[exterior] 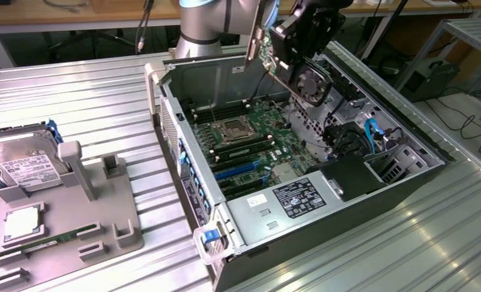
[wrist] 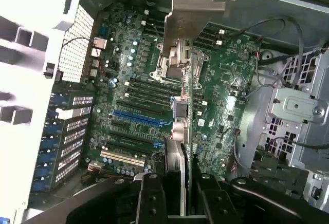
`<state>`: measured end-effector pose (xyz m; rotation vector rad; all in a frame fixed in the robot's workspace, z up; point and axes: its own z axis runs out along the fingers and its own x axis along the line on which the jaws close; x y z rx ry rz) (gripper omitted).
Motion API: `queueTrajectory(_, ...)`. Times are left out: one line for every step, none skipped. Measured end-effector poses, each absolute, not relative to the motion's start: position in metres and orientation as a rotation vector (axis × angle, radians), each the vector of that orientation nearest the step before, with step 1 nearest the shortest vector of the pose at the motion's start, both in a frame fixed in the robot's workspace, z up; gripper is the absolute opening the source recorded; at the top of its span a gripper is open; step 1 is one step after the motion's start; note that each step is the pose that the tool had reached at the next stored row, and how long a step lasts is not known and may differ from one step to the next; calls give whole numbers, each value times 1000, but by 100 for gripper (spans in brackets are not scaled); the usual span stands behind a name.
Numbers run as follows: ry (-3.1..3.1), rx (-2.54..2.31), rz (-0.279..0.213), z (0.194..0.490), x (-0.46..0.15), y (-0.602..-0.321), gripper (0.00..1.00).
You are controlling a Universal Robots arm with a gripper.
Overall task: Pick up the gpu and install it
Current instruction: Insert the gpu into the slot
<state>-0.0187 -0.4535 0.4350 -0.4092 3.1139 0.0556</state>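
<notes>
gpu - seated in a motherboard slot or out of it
Out. The gpu hangs tilted above the open case, held in the gripper, clear of the motherboard; the blue slot is bare.

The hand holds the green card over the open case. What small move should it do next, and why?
Probably a slow sideways shift, not yet lowering. The hand is shut on the flat green circuit card with the black round fan, which hangs above the open dark computer case. The empty long blue slot lies to one side of the card's edge.
</notes>
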Motion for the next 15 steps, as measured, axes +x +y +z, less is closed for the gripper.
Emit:
queueTrajectory(3105,-478,56,435,-19,-454,28)
queueTrajectory(3086,-594,55,435,-21,-456,28)
queueTrajectory(3078,-637,55,435,-22,-456,28)
queueTrajectory(3067,-692,55,434,-22,-456,28)
queueTrajectory(3052,-759,55,434,-22,-456,28)
queueTrajectory(3033,-833,55,434,-22,-456,28)
queueTrajectory(3030,-845,55,434,-22,-456,28)
queueTrajectory(3028,-851,55,434,-22,-456,28)
queueTrajectory(3027,-858,55,434,-23,-456,28)
queueTrajectory(3024,-867,55,434,-23,-456,28)
queueTrajectory(3022,-876,55,434,-23,-456,28)
queueTrajectory(3017,-891,55,434,-23,-456,28)
queueTrajectory(3015,-901,55,434,-23,-456,28)
queueTrajectory(3012,-909,55,434,-23,-456,28)
queueTrajectory(3010,-917,55,434,-23,-456,28)
